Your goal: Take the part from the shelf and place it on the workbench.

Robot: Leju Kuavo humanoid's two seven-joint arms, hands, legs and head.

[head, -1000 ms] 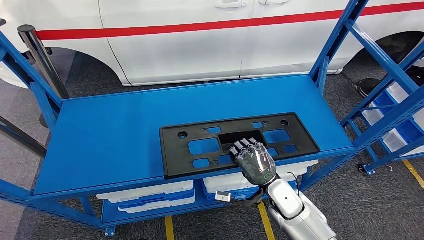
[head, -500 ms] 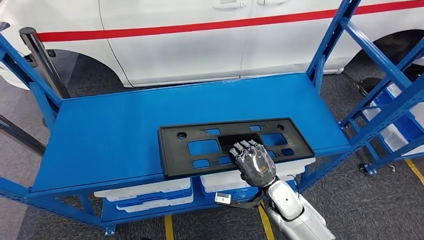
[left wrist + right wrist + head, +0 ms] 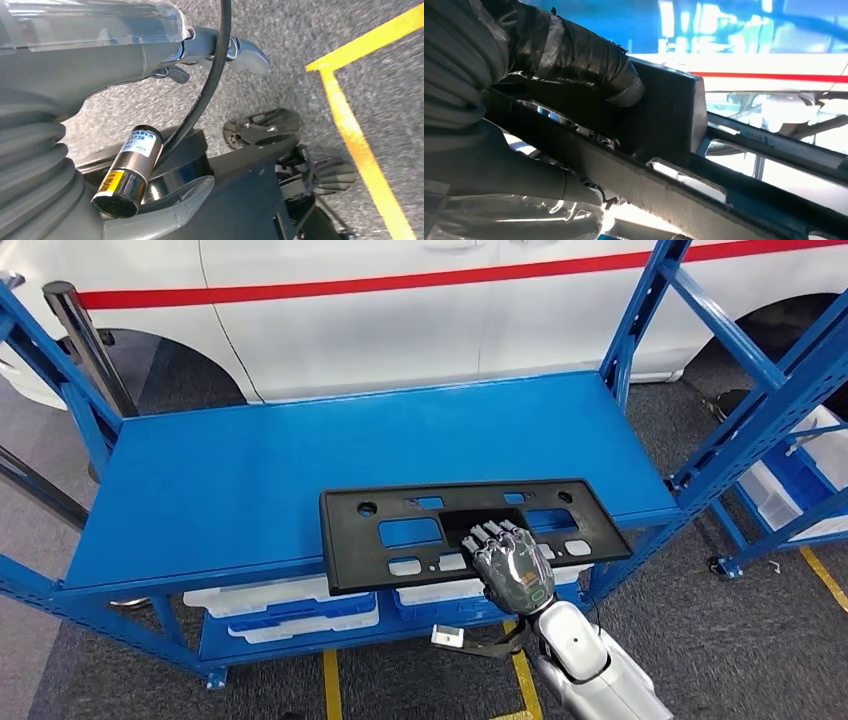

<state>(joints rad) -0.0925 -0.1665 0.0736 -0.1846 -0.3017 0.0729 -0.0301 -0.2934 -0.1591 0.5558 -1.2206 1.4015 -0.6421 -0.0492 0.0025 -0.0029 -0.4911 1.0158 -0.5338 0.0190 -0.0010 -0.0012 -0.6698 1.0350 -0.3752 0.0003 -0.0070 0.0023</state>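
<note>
My head view is bright and even, with soft light from above. The blue shelf (image 3: pixel 300 470) shines a little and the white car (image 3: pixel 400 330) behind it looks clean and sharp. Shadows are faint. Straight bars bend a bit near the frame edges. My left wrist view is sharp close up, but the floor (image 3: pixel 300 50) is smeared. My right wrist view is dark and blurry, with washed-out white glare at the right side.
</note>
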